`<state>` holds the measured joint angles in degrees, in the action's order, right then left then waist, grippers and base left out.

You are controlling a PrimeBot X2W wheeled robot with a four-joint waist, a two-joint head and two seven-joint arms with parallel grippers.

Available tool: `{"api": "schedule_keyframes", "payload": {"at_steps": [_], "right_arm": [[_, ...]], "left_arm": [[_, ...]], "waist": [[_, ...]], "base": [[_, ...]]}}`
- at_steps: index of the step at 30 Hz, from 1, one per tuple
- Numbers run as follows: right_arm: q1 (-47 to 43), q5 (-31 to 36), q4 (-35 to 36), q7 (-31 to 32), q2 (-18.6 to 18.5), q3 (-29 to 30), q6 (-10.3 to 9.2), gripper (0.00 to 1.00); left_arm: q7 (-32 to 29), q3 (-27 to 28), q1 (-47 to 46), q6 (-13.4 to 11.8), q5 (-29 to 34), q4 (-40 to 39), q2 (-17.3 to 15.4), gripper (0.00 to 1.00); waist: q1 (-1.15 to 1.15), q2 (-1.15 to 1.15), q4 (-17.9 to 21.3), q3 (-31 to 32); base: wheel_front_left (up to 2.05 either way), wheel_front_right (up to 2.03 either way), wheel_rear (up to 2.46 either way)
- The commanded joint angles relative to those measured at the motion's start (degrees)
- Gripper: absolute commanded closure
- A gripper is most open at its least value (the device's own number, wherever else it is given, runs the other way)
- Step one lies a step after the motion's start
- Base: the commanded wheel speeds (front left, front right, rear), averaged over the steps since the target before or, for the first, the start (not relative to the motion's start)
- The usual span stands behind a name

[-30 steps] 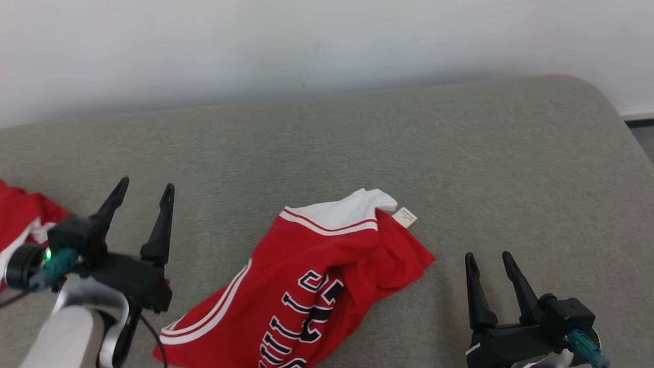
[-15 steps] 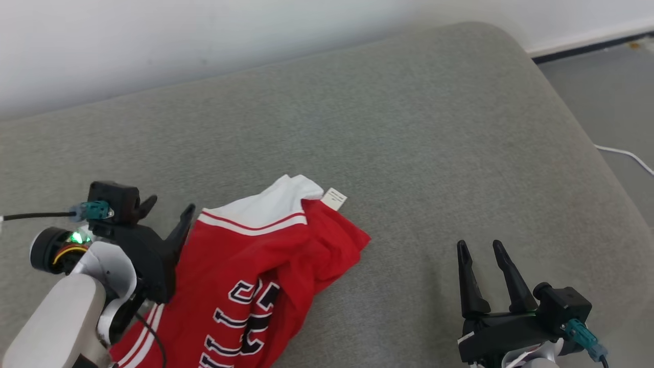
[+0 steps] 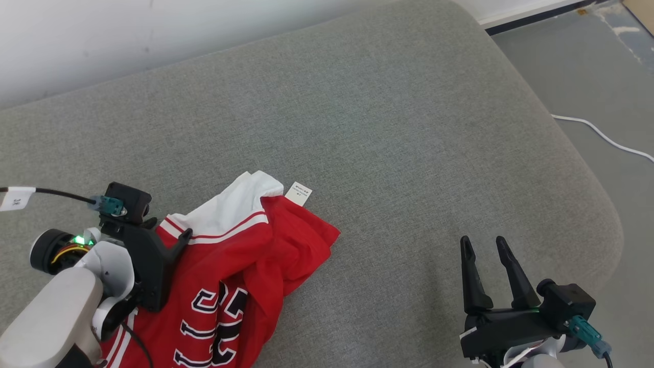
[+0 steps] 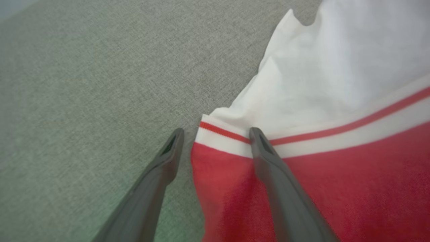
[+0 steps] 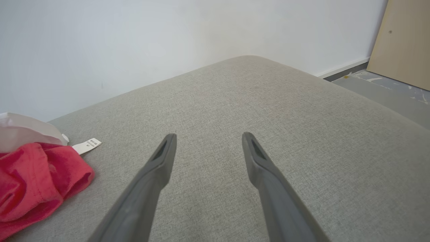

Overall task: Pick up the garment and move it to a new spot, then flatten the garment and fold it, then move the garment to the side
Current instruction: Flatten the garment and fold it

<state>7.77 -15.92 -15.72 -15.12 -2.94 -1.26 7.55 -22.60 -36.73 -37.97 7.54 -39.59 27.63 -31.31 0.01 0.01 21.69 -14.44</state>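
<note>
The garment [image 3: 240, 266] is a red jersey with white striped trim and dark lettering, lying crumpled at the lower left of a grey cushion [image 3: 388, 153]. A white tag [image 3: 298, 193] sticks out at its far edge. My left gripper [image 3: 168, 230] stands open, tipped down at the garment's left striped corner. In the left wrist view its fingers straddle that corner [image 4: 215, 134], one over the cushion, one over the garment [image 4: 336, 168]. My right gripper [image 3: 488, 245] is open above bare cushion, well right of the garment. Its wrist view shows empty fingers [image 5: 206, 136], with the garment [image 5: 33, 174] at the left.
A white wall [image 3: 153, 30] runs behind the cushion. The cushion's rounded edge [image 3: 608, 214] drops to a grey floor on the right, where a white cable [image 3: 603, 135] lies. A wooden board [image 5: 403, 40] leans at the far right of the right wrist view.
The head camera has swung to the right, so the scene has shifted left. My left gripper has turned and come down onto the garment's striped left corner. The right gripper has moved and turned a little, staying open.
</note>
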Motion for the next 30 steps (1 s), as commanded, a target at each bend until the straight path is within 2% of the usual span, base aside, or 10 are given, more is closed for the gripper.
{"api": "schedule_keyframes", "payload": {"at_steps": [1, 2, 3, 4, 5, 10, 15, 18, 26, 30], "right_arm": [[0.41, 0.47, 0.16, -0.04, 0.11, 0.02, -0.13, 0.0], [0.44, 0.54, 0.21, -0.04, 0.11, 0.05, -0.13, 0.0], [0.44, 0.5, 0.26, -0.04, 0.11, 0.01, -0.13, 0.0], [0.47, 0.5, 0.3, -0.04, 0.11, 0.02, -0.13, 0.0], [0.45, 0.53, 0.38, -0.04, 0.09, 0.07, -0.13, 0.0], [-0.08, 0.92, 0.67, -0.03, 0.08, 0.82, -0.13, 0.0], [0.12, 1.46, 0.75, -0.03, 0.11, 1.47, -0.13, 0.0], [0.31, 1.74, 0.86, -0.03, 0.11, 1.51, -0.13, 0.0], [1.12, 1.82, 0.92, -0.04, 0.09, 0.95, -0.13, 0.0], [1.5, 1.91, 1.01, -0.03, 0.11, 0.93, -0.13, 0.0]], "left_arm": [[0.32, -0.5, -0.14, -0.17, -0.46, 1.23, -0.07, 0.0], [0.7, -0.76, -0.62, -0.18, -0.39, 1.86, -0.14, 0.05], [0.89, -1.67, -0.73, -0.18, -0.1, 2.34, -0.23, 0.29], [1.33, -2.42, -0.8, -0.18, -0.03, 2.6, -0.34, 0.8], [2.15, -3.05, -1.09, -0.17, -0.33, 2.55, -0.32, 1.0], [7.64, -3.47, -3.88, -0.15, -2.51, 1.22, -0.79, 1.0], [18.67, 0.11, -8.43, -0.75, -0.68, 1.72, -2.19, 1.0], [23.99, 1.51, -10.81, -2.82, 1.53, 3.09, -2.8, 1.0], [31.09, 4.63, -13.26, -8.16, 3.62, 9.3, -4.78, 1.0], [32.05, 4.71, -13.57, -8.58, 3.89, 12.13, -4.89, 1.0]], "waist": [[-0.01, -0.01, -0.19, 0.06], [-0.01, -0.01, -0.29, 0.06], [-0.01, -0.01, -0.37, 0.09], [-0.01, -0.01, -0.46, 0.12], [-0.01, -0.01, -0.59, 0.13], [-0.01, -0.01, -1.76, 0.46], [-0.01, -0.01, -2.81, 0.67], [-0.01, -0.01, -3.12, 0.55], [-0.01, -0.01, -2.33, -1.1], [-0.01, -0.01, -2.02, -1.91]], "base": [[0.0, 0.0, 0.0], [0.0, 0.0, 0.0], [0.0, 0.0, 0.0], [0.0, 0.0, 0.0], [0.0, 0.0, 0.0], [0.0, 0.0, 0.0], [0.0, 0.0, 0.0], [0.0, 0.0, 0.0], [0.0, 0.0, 0.0], [0.0, 0.0, 0.0]]}}
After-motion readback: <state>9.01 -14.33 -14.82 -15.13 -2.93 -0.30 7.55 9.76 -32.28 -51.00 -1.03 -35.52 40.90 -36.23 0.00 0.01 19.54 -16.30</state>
